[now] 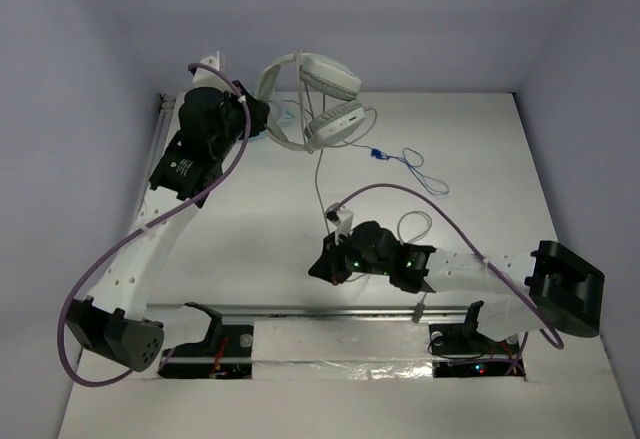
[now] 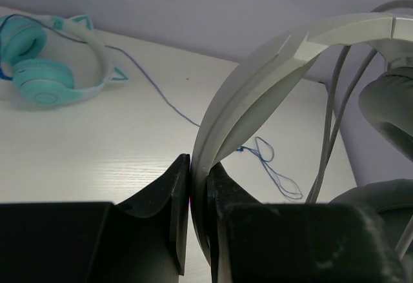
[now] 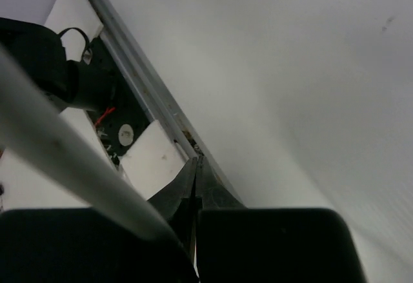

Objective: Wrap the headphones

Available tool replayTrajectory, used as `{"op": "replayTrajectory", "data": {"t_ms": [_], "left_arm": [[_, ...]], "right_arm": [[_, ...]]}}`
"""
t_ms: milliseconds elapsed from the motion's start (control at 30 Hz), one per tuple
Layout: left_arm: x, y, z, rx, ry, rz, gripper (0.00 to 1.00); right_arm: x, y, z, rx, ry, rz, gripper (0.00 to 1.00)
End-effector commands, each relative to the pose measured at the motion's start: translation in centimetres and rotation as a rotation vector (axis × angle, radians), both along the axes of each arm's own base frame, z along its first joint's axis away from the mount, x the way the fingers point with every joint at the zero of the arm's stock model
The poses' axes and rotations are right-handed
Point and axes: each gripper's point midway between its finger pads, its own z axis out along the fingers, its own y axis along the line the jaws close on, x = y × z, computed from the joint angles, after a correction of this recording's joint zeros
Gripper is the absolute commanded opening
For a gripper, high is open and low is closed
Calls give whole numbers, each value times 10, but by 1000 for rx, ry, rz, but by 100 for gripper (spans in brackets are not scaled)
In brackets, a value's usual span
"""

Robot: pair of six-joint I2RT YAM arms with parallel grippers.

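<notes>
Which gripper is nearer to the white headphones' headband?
Left. The left gripper is clamped on the headband; the right gripper sits apart, nearer the arm bases, by the cable.

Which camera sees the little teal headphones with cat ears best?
The left wrist view: the teal headphones lie whole on the table there. The top view shows only a bit of them and their thin blue cable. The right wrist view shows nothing of them.

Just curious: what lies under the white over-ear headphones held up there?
White tabletop and a thin blue cable; the white headphones themselves hide what lies directly below.
</notes>
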Motion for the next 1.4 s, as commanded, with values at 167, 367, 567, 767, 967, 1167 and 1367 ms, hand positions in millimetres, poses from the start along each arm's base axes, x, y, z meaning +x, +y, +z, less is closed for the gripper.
{"op": "replayTrajectory", "data": {"t_ms": [167,367,567,767,967,1167,1367], "left_arm": [[31,35,-9,44,-51,251,0],[23,20,-56,319,41,266,0],[2,6,-107,461,120,159,0],[-32,-8,-143,547,172,3,0],[-60,-8,-169,647,215,-82,0],[-86,-36,-183,673,231,-260,0],[-108,-62,-194,691,235,-405,0]], "right_arm": [[-18,21,34,-104,-77,-17,0],[-29,11,81,-142,-125,27,0],[-11,-13,117,-257,-225,-37,0],[17,-52,138,-381,-355,-178,0],[33,-73,148,-496,-432,-239,0],[72,-99,160,-588,-497,-379,0],[104,-122,172,-655,-564,-521,0]]}}
